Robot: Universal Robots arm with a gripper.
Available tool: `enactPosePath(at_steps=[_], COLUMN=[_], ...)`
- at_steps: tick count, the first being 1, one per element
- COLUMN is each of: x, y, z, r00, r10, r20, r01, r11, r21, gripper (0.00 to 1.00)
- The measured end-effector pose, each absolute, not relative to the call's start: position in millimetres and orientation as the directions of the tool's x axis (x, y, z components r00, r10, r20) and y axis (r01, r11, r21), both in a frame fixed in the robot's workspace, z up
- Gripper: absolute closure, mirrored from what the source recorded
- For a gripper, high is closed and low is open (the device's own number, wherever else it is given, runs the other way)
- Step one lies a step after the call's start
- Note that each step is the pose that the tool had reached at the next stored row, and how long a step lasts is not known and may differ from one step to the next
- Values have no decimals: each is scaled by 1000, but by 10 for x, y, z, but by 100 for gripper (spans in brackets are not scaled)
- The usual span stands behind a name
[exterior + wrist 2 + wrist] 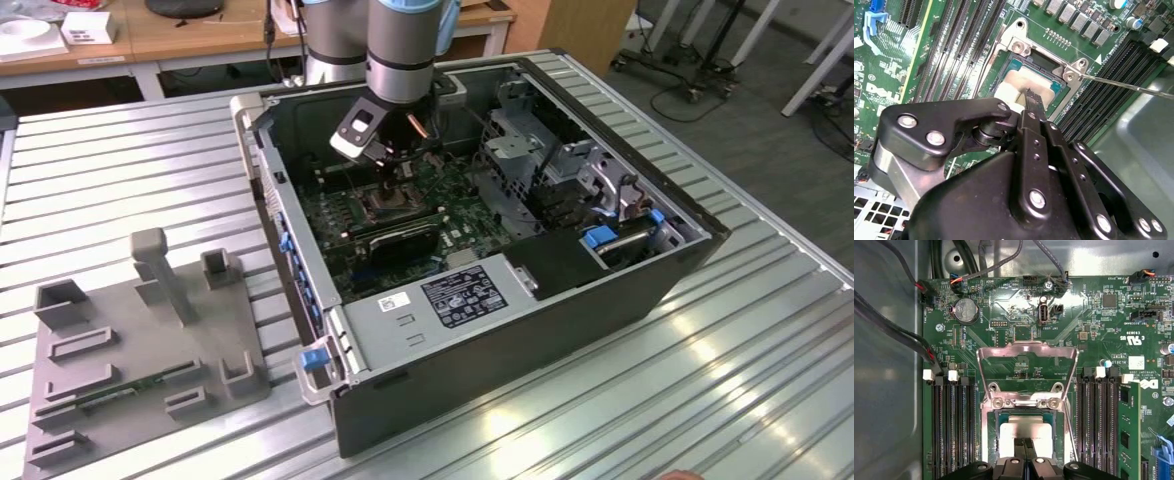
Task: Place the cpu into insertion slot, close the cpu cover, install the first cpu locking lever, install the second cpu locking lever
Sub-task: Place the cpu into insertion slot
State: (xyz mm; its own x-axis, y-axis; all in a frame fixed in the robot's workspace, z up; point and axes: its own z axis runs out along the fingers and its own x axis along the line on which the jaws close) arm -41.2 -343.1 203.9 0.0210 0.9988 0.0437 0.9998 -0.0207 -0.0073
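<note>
The cpu (1008, 439), a pale flat square, lies inside the insertion slot (986, 440), whose silvery rim frames it in both wrist views. The cpu cover (1026, 348), a thin metal frame with a cut-out middle, stands flipped open beyond the slot. My gripper (1024, 441) is shut, its two black fingertips pressed together over the middle of the cpu (1013, 80); I cannot tell whether they touch it. A thin locking lever (1124, 86) sticks out from the slot's corner. In the exterior view the gripper (396, 190) reaches down into the open computer case (507, 330).
Long black memory slots (951, 430) flank the socket on both sides. Cables (884, 325) run along one edge of the board, near a coin battery (966, 310). A drive cage (534, 160) stands at the exterior view's right. A grey fixture (147, 330) lies on the table.
</note>
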Motion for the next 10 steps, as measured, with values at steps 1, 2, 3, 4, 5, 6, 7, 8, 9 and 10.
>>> enactPosePath(at_steps=[1,2,3,4,5,6,7,8,9,10], x=[-412,-412,-412,-413,-414,-414,-414,-415,-416,-416], y=[-3431,-3432,-3432,-3433,-3435,-3435,-3435,-3437,-3438,-3439], z=[2029,2018,2005,1996,1987,1979,1971,1967,1967,1967], r00=[21,21,21,21,21,21,21,21,21,21], r10=[999,999,999,999,999,999,999,999,999,999], r20=[43,43,43,42,41,41,41,41,41,41], r01=[1000,1000,1000,1000,1000,1000,1000,1000,1000,1000], r11=[-21,-21,-21,-21,-21,-21,-21,-21,-21,-21], r21=[-7,-8,-8,-8,-9,-9,-9,-9,-9,-9], gripper=[89,89,89,89,89,89,89,89,89,89])
